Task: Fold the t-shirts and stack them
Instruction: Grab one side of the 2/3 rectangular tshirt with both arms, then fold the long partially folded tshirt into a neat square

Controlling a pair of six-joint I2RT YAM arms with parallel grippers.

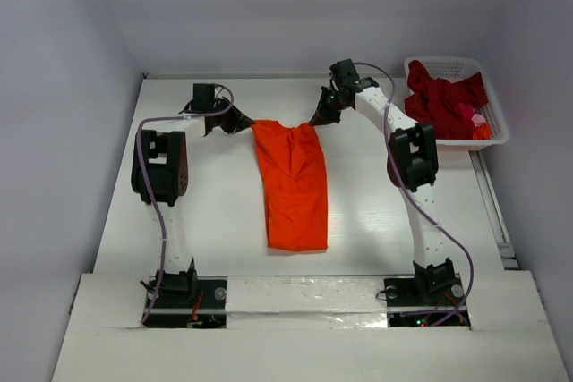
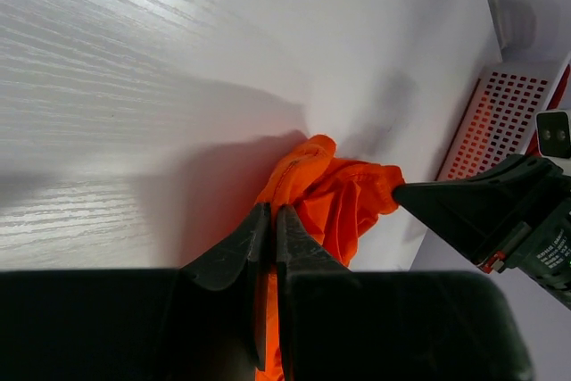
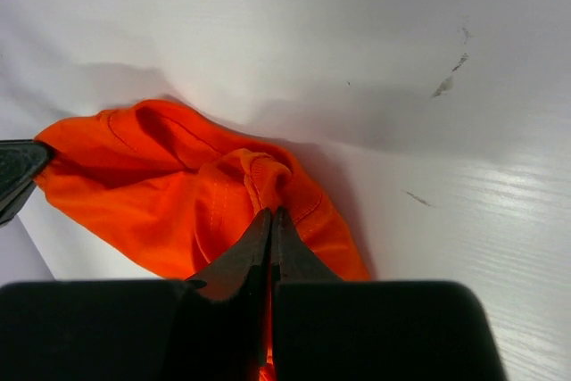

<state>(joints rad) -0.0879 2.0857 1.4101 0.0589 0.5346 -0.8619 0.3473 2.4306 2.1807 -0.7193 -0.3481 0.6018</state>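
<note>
A bright orange-red t-shirt [image 1: 294, 185] lies in a long narrow strip down the middle of the table. My left gripper [image 1: 245, 122] is shut on its far left corner, and the cloth [image 2: 335, 198] bunches past the pinched jaws [image 2: 272, 211]. My right gripper [image 1: 315, 119] is shut on the far right corner, with folds of the shirt [image 3: 178, 176] gathered at its tips [image 3: 270, 213]. Each wrist view shows the other gripper's black fingers at the far end of the shirt's top edge. More t-shirts [image 1: 445, 100], dark crimson with a bit of pink, are heaped in the basket.
A white lattice basket [image 1: 495, 123] stands at the far right corner of the table and shows in the left wrist view as a perforated wall [image 2: 495, 122]. White walls close in the table on the left, far and right sides.
</note>
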